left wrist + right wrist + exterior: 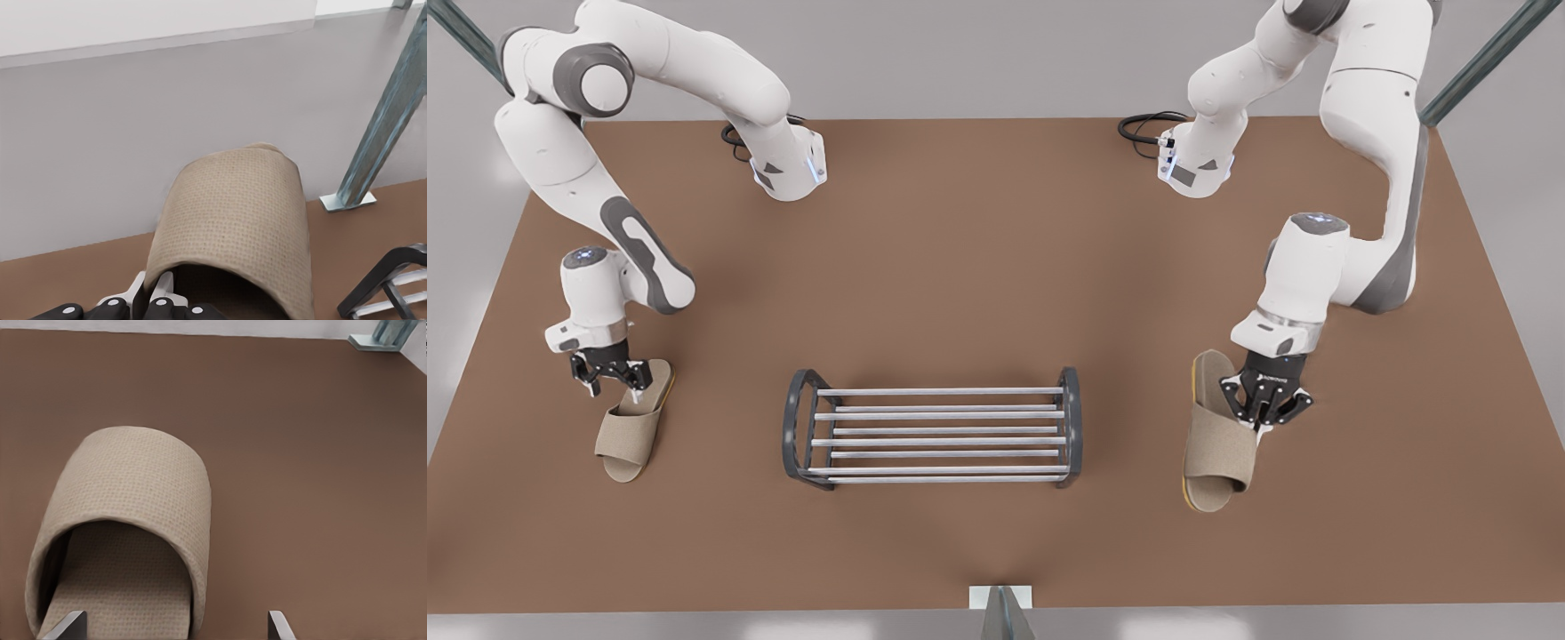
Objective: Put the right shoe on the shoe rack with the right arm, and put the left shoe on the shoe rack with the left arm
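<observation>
The right shoe (631,431) (133,500), a beige open-toe slipper, lies flat on the brown table at the front view's left. My right gripper (609,378) (173,632) hovers over its heel end, open, with its fingers spread wide and one finger (67,627) above the insole. At the front view's right, the left shoe (1216,444) (240,213) is tilted, with its yellow sole edge showing and its toe raised. My left gripper (1264,413) (152,297) is shut on its strap edge. The shoe rack (934,436) (393,287) stands between the two shoes, with nothing on its bars.
Black cables (1147,129) lie by the arm bases at the table's far side. A metal post with a white base plate (1000,597) (347,200) stands at the near table edge, in line with the rack. Bare table surrounds the rack.
</observation>
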You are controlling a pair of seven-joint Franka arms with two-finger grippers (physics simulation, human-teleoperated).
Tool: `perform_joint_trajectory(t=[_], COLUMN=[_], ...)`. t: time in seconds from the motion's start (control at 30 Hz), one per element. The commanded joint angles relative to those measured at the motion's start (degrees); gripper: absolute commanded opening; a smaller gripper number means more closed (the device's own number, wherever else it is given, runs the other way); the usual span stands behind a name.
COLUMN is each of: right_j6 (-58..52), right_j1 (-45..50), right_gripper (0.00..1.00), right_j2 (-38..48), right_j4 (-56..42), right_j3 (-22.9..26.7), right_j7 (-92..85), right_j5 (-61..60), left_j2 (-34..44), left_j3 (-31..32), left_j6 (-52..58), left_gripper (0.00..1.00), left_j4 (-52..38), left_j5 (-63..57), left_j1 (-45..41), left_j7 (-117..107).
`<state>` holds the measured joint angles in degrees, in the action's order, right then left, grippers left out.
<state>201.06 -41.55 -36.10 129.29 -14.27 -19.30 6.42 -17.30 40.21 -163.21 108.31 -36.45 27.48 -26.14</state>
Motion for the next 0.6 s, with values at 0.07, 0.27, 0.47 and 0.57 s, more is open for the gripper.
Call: perform_joint_trajectory(t=[0.07, 0.27, 0.47, 0.57], right_j6=[0.0, 0.0, 0.0, 0.0], right_j1=[-0.5, 0.2, 0.4, 0.6], right_gripper=[1.0, 1.0, 1.0, 1.0], right_j2=[-0.6, -1.4, -1.9, -2.7], right_j4=[-0.9, -2.1, -2.6, -3.4], right_j3=[0.3, 0.3, 0.2, 0.2], right_j7=[-0.8, -0.7, -0.5, -0.5], right_j5=[-1.1, -1.9, -1.9, -2.2], left_j2=[-0.8, -6.7, -15.5, -17.3], left_j3=[2.2, 1.5, -1.4, -14.1], left_j6=[26.4, 38.4, 46.5, 46.2], left_gripper=[0.21, 0.21, 0.21, 0.21], left_j4=[-7.0, -18.7, -31.8, -36.4], left_j5=[0.0, -6.2, -13.8, -13.6], left_j1=[-5.7, -21.4, -33.7, -45.5], left_j7=[-26.2, -33.5, -39.7, -42.2])
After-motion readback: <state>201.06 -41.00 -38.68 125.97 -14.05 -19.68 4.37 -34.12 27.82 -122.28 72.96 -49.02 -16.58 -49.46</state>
